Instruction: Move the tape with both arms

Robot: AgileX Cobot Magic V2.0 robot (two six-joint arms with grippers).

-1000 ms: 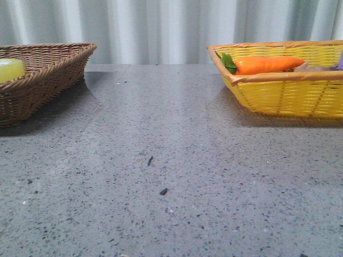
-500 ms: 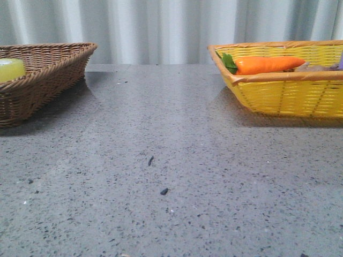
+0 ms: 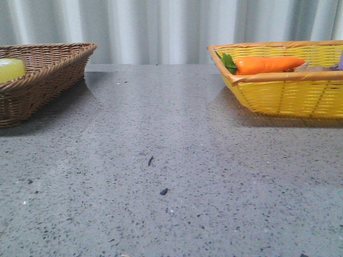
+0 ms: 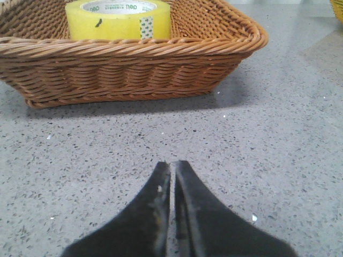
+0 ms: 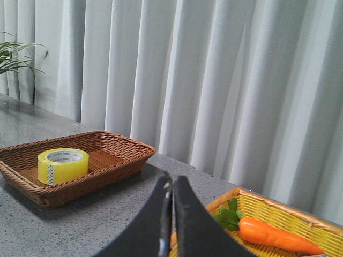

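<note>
Since nothing is grasped yet, the tape [image 4: 117, 19] sits flat in the brown wicker basket [image 4: 134, 67] at the bench's [image 3: 171, 160] left. The left gripper [image 4: 172, 167], tips pressed together and empty, faces that basket, likely for first pickup. The right gripper [image 5: 172, 184], also closed and empty, hangs above the yellow basket [image 5: 257, 209] holding a carrot [image 5: 278, 235], probably the drop-off.

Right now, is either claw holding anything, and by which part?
Nothing is held. The left claw and right claw are both shut on nothing; the tape sits untouched in the brown basket.
</note>
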